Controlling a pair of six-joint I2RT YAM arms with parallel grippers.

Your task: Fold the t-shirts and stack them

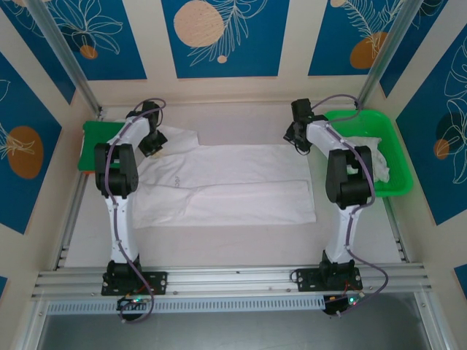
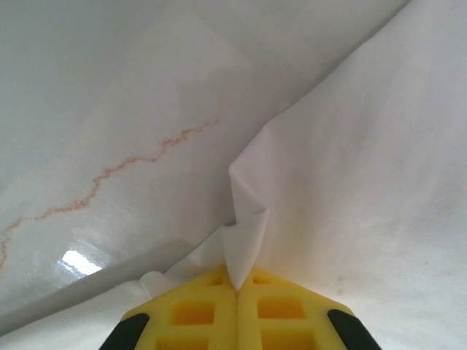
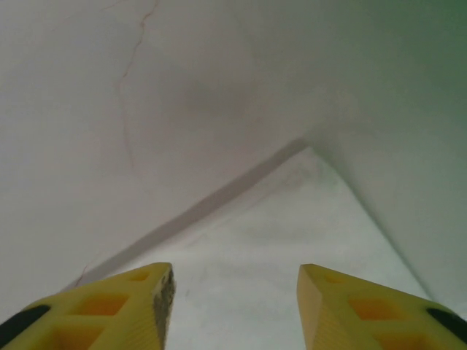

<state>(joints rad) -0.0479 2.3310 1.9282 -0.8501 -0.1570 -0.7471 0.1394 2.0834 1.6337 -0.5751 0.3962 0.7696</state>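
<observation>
A white t-shirt (image 1: 226, 182) lies spread flat across the middle of the table, its lower part folded over. At its far left corner my left gripper (image 1: 152, 142) is down on the cloth. In the left wrist view the yellow fingers (image 2: 190, 313) of the left gripper (image 2: 237, 288) are shut on a raised pinch of white fabric (image 2: 246, 219). My right gripper (image 1: 295, 137) hovers at the shirt's far right corner. It stands open (image 3: 235, 281) just above that corner of the shirt (image 3: 292, 233), with nothing between its fingers. More white t-shirts (image 1: 373, 157) lie crumpled in the green tray.
The green tray (image 1: 398, 182) stands at the right edge of the table, close beside the right arm. A flat green board (image 1: 89, 146) lies at the far left behind the left arm. Bare table (image 1: 241, 240) runs along the near side of the shirt.
</observation>
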